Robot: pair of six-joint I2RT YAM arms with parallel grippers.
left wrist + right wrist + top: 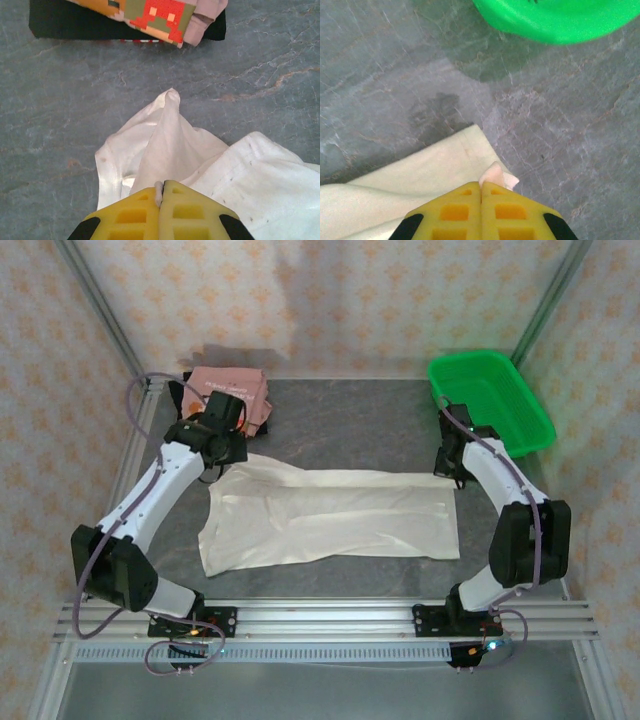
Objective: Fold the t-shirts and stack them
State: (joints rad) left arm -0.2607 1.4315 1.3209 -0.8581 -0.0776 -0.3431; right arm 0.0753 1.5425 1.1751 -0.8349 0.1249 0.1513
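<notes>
Left gripper (161,186) at bottom centre of the left wrist view: yellow jaws pressed together, a raised fold of the off-white t-shirt (170,145) pinched between the tips. Right gripper (481,186) at bottom centre of the right wrist view: jaws likewise closed, nipping a small corner of the same shirt. Shirt spread flat in a long band across the middle of the top view, left end gathered at the left gripper, right end at the right one. Pink t-shirt (165,12) with pixel face, folded, at top of the left wrist view, lying on a folded black t-shirt (60,22); stack apart from the white cloth. Green basket (490,400) at upper right of the top view, on grey table (350,420)
</notes>
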